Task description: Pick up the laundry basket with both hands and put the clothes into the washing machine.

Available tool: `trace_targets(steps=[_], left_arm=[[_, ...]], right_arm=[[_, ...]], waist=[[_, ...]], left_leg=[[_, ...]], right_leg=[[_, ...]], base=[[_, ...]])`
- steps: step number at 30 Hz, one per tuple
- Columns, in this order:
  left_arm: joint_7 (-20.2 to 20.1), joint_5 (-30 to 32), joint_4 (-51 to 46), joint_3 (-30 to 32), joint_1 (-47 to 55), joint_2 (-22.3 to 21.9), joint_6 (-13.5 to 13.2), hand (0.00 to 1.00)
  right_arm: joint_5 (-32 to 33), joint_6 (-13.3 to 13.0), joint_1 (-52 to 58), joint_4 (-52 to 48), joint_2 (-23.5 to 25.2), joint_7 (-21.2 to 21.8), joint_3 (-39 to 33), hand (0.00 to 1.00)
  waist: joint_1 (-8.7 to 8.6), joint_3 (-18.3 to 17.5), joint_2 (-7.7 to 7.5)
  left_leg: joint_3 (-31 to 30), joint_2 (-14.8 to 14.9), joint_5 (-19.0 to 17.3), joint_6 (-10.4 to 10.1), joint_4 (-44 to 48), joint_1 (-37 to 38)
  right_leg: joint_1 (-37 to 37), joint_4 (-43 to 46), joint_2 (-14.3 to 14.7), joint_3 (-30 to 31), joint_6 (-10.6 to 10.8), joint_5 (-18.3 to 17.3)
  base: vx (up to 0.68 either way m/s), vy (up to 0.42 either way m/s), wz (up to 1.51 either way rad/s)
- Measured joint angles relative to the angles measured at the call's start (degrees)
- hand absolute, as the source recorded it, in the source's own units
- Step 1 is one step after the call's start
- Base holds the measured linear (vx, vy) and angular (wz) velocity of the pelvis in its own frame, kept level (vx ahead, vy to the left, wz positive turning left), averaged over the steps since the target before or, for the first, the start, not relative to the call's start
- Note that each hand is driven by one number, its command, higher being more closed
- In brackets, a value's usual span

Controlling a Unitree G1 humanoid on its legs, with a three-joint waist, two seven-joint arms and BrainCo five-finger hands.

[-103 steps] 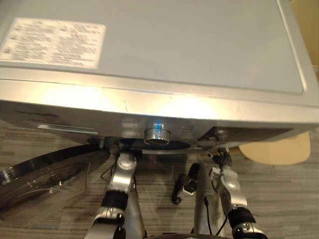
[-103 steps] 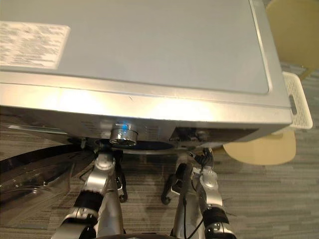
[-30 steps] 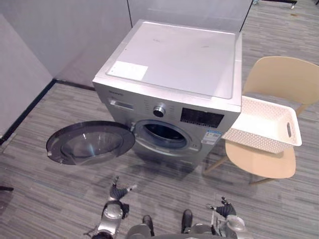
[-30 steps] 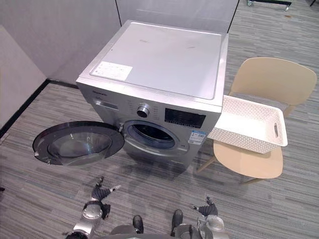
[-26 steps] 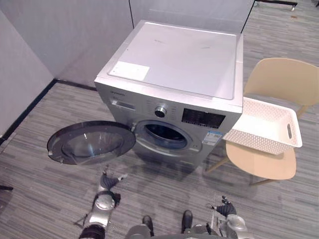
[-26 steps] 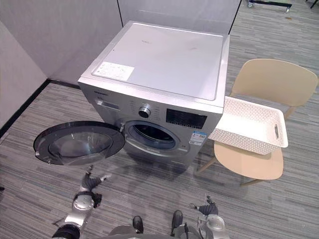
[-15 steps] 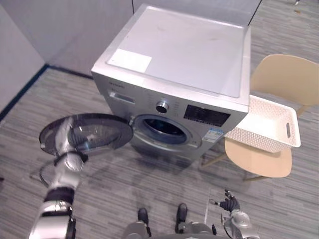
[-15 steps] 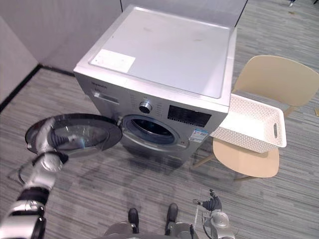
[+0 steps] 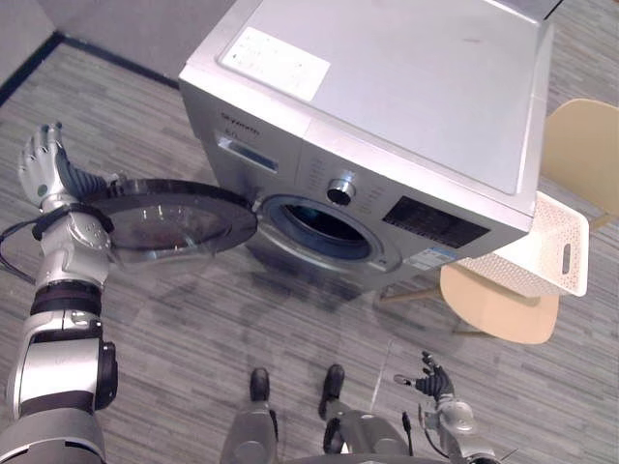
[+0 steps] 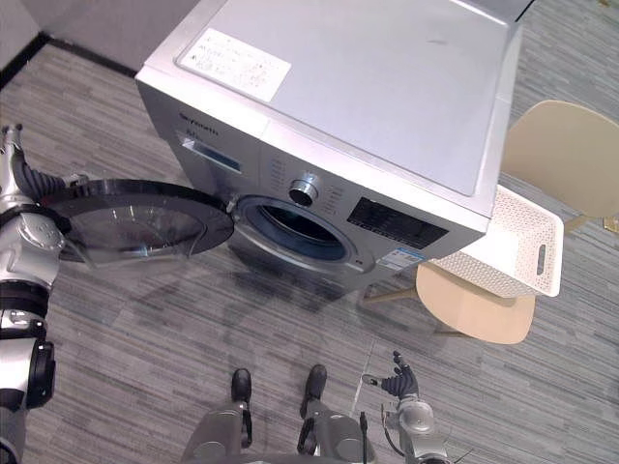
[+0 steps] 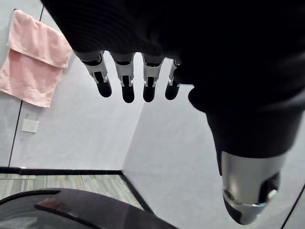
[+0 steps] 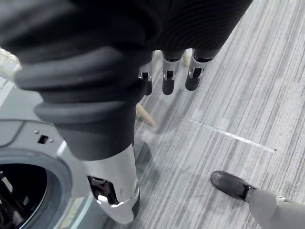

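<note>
The laundry basket [image 9: 549, 253], white and perforated with a slot handle in its end wall, sits on the seat of a beige chair [image 9: 498, 307] just beside the right flank of the washing machine [image 9: 406, 87], whose corner hides part of the basket. Neither hand is on the basket.

The machine is a silver front-loader. Its round door [image 9: 169, 217] is swung wide open to the robot's left, leaving the drum opening [image 9: 319, 227] dark and uncovered. Above the opening are a chrome knob [image 9: 339, 190] and a dark display panel [image 9: 437, 222]. A white label [image 9: 276, 63] with fine print lies on the lid near the front left corner. A short line of lettering runs along the front edge above the detergent drawer [image 9: 250, 155], and a small blue-and-white sticker [image 9: 432, 258] sits below the display. Of this print, only the lettering above the drawer is large enough to make out: Skyworth.

The left hand [image 9: 44, 164] is raised at the outer rim of the door, its fingers [image 11: 125, 83] straight and grasping nothing. Whether it touches the door cannot be told. Past it, a pink towel [image 11: 33, 57] hangs on the grey wall above a wall socket [image 11: 29, 126].

The right hand [image 9: 430, 379] is low over the grey striped floor [image 9: 193, 338], well apart from the basket, fingers [image 12: 167, 78] loosely extended and empty
</note>
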Motion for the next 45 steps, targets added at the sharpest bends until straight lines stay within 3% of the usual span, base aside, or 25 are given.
trace_targets(steps=[5, 10, 15, 21, 29, 36, 41, 45], left_arm=[[-2.8, -0.4, 1.7, 0.1, -0.1, 0.0, 0.1, 0.0], [-6.3, -1.6, 4.0, 0.4, 1.1, 0.0, 0.2, 0.0], [-9.2, -5.7, 4.3, 2.6, 4.1, -1.0, -1.9, 0.0], [-9.1, -7.3, 3.2, 2.7, 8.3, -1.4, -5.0, 0.0], [-7.7, -6.5, 4.4, 0.0, 8.4, -2.6, -3.6, 0.0], [-8.2, -6.0, -6.5, -2.6, 10.3, -4.5, -2.5, 0.0], [-8.2, -6.0, -15.0, -1.8, 13.9, -4.7, -2.6, 0.0], [-8.2, -5.9, -19.7, 0.8, 16.1, -5.0, -2.4, 0.0]], right_arm=[[1.5, -0.1, -0.1, -0.2, 0.0, 1.1, -0.2, 0.0], [3.1, -0.1, 0.0, -0.2, 0.0, 1.3, -1.4, 0.0], [3.5, 0.0, 0.1, 0.0, 0.0, 1.3, -2.4, 0.0], [3.1, 0.1, 0.0, 0.3, -0.3, 1.2, -2.3, 0.0], [2.3, 0.2, -1.1, 0.6, -0.3, 0.7, -2.1, 0.0], [1.7, 0.6, -3.6, -0.3, 2.2, -1.4, -0.6, 0.0], [1.0, 1.1, -3.5, -0.4, 2.2, -1.8, -1.4, 0.0], [0.5, 1.3, -3.3, -2.0, 2.2, -1.7, -2.4, 0.0]], waist=[[0.95, 1.2, -1.29], [1.24, 1.3, -1.55], [1.11, 1.4, -1.9], [1.56, 1.4, -1.9], [1.96, 1.2, -2.04], [2.51, 1.2, -2.01], [3.75, 1.2, -1.83], [3.8, 1.1, -1.58]], left_leg=[[-1.8, 0.3, 0.0, 0.0, 1.6, -2.3], [-2.0, 0.7, 0.0, -0.1, 1.6, -3.2], [-1.4, 0.8, 0.0, -0.1, 1.7, -3.3], [-1.0, 0.8, 0.4, -0.6, 1.8, -3.4], [-2.1, -0.1, 2.8, -0.8, 0.9, -5.7], [-5.0, -1.0, 6.2, -1.1, -2.1, -5.8], [-5.6, -1.3, 7.0, -1.2, -2.9, -5.7], [-6.2, -1.3, 7.6, -1.3, -3.7, -5.7]], right_leg=[[-0.9, 0.6, 0.1, -0.2, -0.1, 0.1], [-2.3, 1.8, 0.2, 0.0, -0.1, 0.1], [-2.6, 1.9, 0.2, 0.2, -0.1, 0.1], [-2.7, 1.7, 0.3, 0.5, 0.0, 0.1], [-4.8, 1.6, -0.5, -0.1, 1.0, -0.7], [-4.5, 1.5, -1.0, -3.2, 1.1, -1.1], [-4.6, 1.5, -1.1, -3.5, 1.0, -1.1], [-4.5, 1.4, -1.0, -4.5, 0.7, -1.3]], base=[[-0.01, 0.046, 0.2], [-0.03, 0.032, 0.01], [-0.05, 0.03, -0.06], [-0.05, 0.007, -0.03], [-0.06, 0.002, 0.06], [-0.05, 0.001, 0.29], [-0.02, 0.013, 0.04], [0.01, 0.007, 0.12]])
